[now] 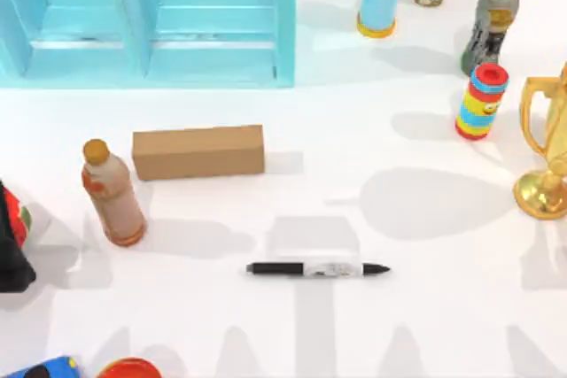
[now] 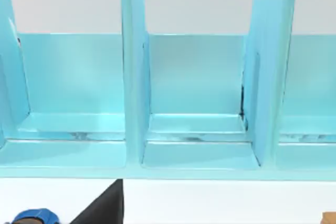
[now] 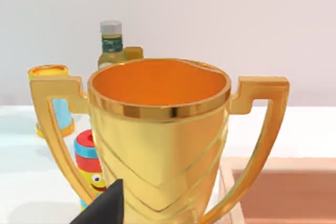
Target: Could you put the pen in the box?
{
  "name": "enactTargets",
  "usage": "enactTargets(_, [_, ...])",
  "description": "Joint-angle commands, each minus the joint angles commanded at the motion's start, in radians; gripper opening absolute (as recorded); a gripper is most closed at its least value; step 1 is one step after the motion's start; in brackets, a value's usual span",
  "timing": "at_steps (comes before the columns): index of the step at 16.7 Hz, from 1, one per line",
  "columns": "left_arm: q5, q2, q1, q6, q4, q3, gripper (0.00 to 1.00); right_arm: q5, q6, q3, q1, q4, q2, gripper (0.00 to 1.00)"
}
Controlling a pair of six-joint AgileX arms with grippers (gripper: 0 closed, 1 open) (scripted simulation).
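Black and slim, white-grey at the middle: pen (image 1: 317, 269). Lies flat on the white table (image 1: 443, 325), near the front middle, pointed tip toward the right side. Sits apart from the tan box (image 1: 198, 151), nearer the front and further right than it, touching nothing. Box closed on every visible face, long side parallel to the pen, with an orange-capped bottle (image 1: 113, 192) upright just to its left.

Of the 2 tools, little to go on. Left tool (image 2: 105, 205): a dark wedge at the frame edge, facing the turquoise rack (image 2: 194, 103) at the table's back left. Right tool (image 3: 105, 208): a like dark wedge, close in front of the gold trophy (image 3: 157, 140) at the right edge. Wide or narrow: cannot tell for either. Cannot tell how far the pen lies from either tool.
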Motion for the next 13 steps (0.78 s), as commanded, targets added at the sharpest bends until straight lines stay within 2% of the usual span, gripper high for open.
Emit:
enactTargets(4, [0.0,0.0,0.0,0.0,0.0,0.0,1.0,0.013,-0.011,0.026,0.022,-0.013,0.018,1.0])
enactTargets(7, [0.0,0.0,0.0,0.0,0.0,0.0,1.0,0.052,-0.051,0.135,0.104,-0.069,0.116,1.0])
enactTargets(13, [0.0,0.0,0.0,0.0,0.0,0.0,1.0,0.143,-0.2,0.525,0.358,-0.314,0.593,1.0])
